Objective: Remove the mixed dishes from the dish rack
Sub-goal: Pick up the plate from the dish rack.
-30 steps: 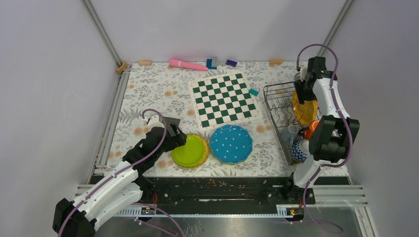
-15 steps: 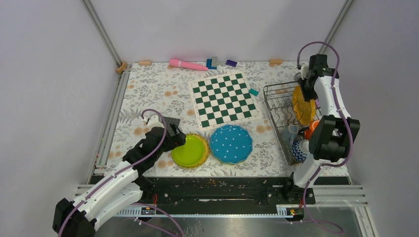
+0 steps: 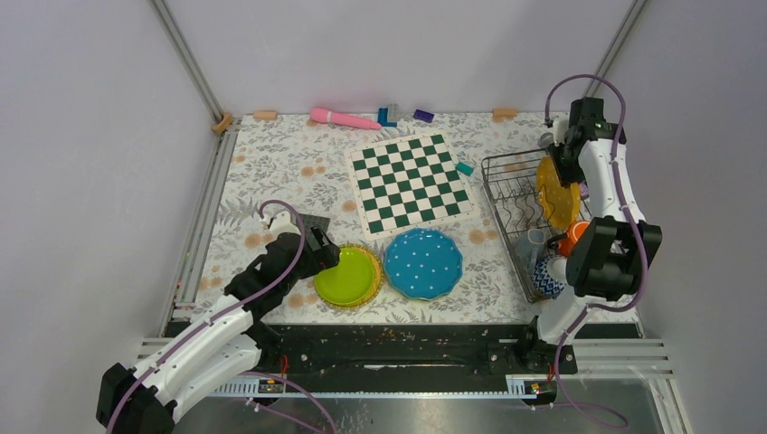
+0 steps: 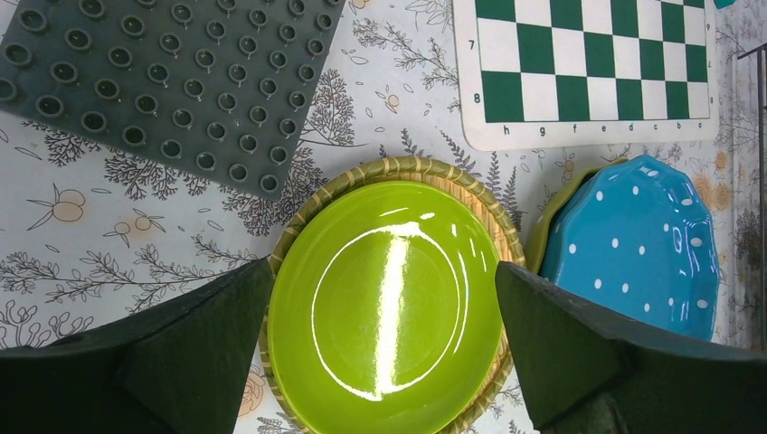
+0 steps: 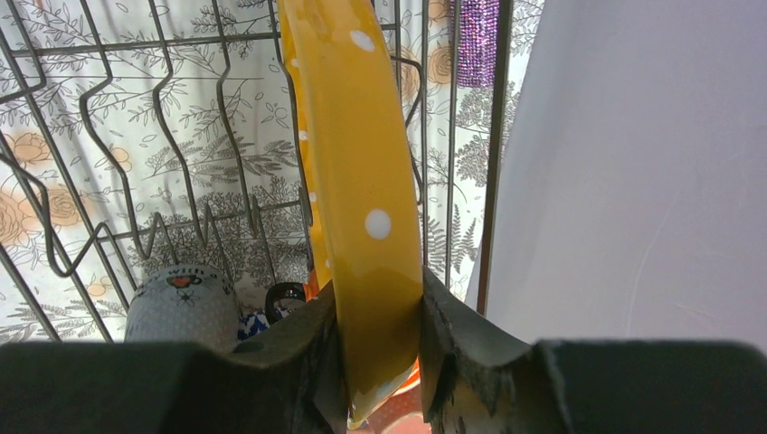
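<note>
the right gripper (image 5: 378, 348) is pinching the rim of a yellow-orange white-dotted plate (image 5: 348, 163), which is standing on edge in the dish rack (image 3: 506, 194) at the right of the overhead frame, its long axis running top to bottom. at lower left, the left gripper (image 4: 382, 280) is hanging spread wide above a lime-green plate (image 4: 389, 316), beside a teal plate (image 4: 633, 244). a floral tablecloth (image 3: 289, 163) is covering the surface, with pale walls (image 3: 389, 54) enclosing it.
</note>
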You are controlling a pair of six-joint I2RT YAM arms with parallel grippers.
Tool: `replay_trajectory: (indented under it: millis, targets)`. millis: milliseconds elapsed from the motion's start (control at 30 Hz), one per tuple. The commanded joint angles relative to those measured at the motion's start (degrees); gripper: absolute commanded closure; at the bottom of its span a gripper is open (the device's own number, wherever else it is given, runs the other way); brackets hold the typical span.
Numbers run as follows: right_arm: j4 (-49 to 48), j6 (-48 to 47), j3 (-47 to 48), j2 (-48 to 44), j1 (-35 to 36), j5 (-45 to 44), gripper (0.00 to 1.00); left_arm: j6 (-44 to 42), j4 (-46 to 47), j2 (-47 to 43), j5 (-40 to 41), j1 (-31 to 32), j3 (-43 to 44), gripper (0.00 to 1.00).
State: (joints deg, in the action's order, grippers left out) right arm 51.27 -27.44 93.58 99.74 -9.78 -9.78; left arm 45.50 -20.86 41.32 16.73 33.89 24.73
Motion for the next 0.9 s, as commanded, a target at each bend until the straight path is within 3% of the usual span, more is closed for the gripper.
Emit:
replay_trajectory:
  millis: [0, 500, 667, 867]
  targets:
    - [-0.78, -2.27, 2.54, -8.02, 0.12, 1.6, 1.0, 0.11, 1.7, -0.97, 0.58, -0.26, 2.34, 0.01]
    - [-12.68, 0.44, -3.69, -20.71, 0.18, 1.04, 1.0, 0.3, 1.72, -1.85, -0.16, -0.27, 2.12, 0.01]
    - [-19.01, 8.16, -6.01, -28.51, 0.2, 6.6, 1.0, 0.38, 1.63, -2.64, -0.32, -0.23, 1.99, 0.01]
    - [-26.82, 28.87, -9.49, -38.11, 0.2, 20.74, 1.0, 0.69, 1.03, -3.92, -1.29, -0.23, 2.05, 0.01]
